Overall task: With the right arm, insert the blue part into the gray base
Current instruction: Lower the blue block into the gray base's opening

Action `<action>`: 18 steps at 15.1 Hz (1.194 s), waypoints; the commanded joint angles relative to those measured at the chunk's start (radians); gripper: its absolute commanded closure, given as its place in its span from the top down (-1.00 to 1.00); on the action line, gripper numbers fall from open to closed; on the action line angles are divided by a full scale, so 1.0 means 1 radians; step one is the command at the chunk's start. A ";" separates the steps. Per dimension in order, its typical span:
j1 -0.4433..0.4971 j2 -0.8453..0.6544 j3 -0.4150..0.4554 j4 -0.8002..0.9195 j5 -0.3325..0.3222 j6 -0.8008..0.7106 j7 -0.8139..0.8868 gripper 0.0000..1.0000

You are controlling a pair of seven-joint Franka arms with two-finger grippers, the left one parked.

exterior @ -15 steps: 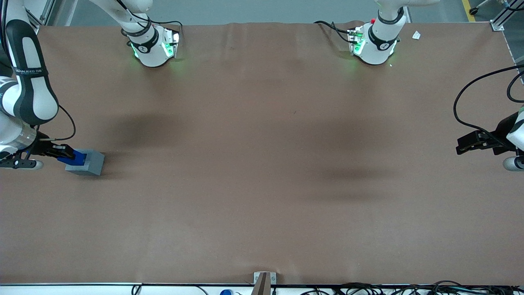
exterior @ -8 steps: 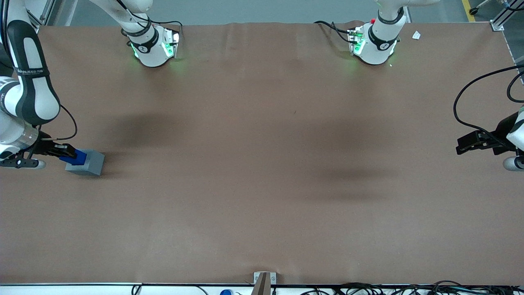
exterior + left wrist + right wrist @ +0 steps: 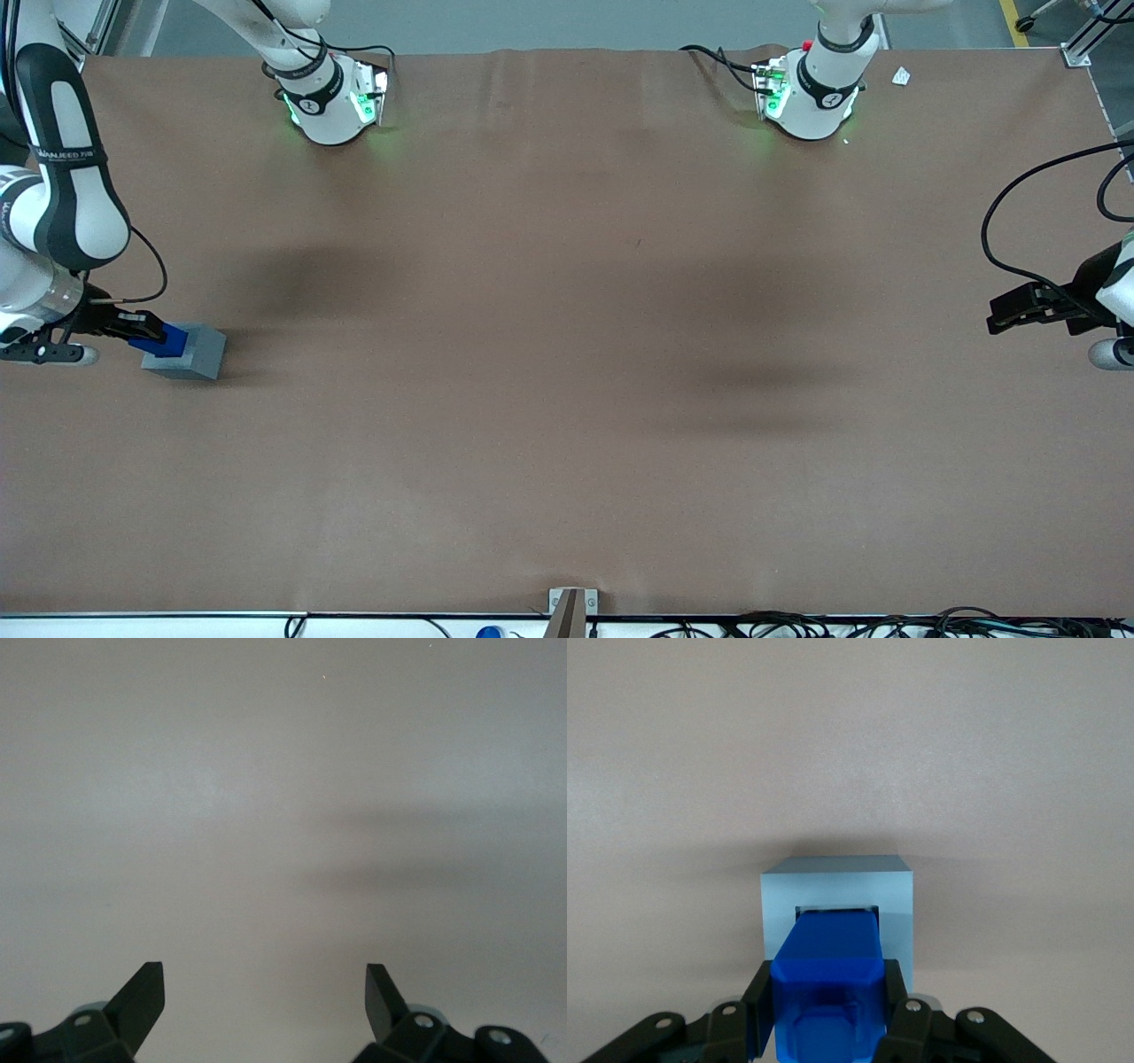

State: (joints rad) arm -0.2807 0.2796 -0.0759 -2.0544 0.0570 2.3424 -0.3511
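The gray base (image 3: 197, 353) sits on the brown table at the working arm's end. My right gripper (image 3: 146, 338) is shut on the blue part (image 3: 166, 341) and holds it at the base's top. In the right wrist view the black fingers (image 3: 758, 994) clamp the blue part (image 3: 829, 966) on both sides. Its lower end reaches into the square recess of the gray base (image 3: 836, 881). The raised stub shows between the fingers.
The two arm bases (image 3: 332, 102) stand at the table's edge farthest from the front camera. A metal bracket (image 3: 571, 604) sits at the table's near edge, with cables along it. The parked gripper (image 3: 1028, 308) hangs at the parked arm's end.
The right gripper with the blue part has sunk slightly toward the gray base over the last second; less of the blue part shows above it. The base has stayed put.
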 commanded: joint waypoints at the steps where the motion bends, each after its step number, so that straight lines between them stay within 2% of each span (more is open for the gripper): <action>1: -0.020 -0.019 0.016 -0.029 0.009 0.005 -0.008 -0.53; 18: -0.018 -0.007 0.016 -0.027 0.009 0.017 -0.009 -0.53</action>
State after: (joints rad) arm -0.2807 0.2808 -0.0757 -2.0575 0.0570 2.3440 -0.3511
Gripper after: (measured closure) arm 0.489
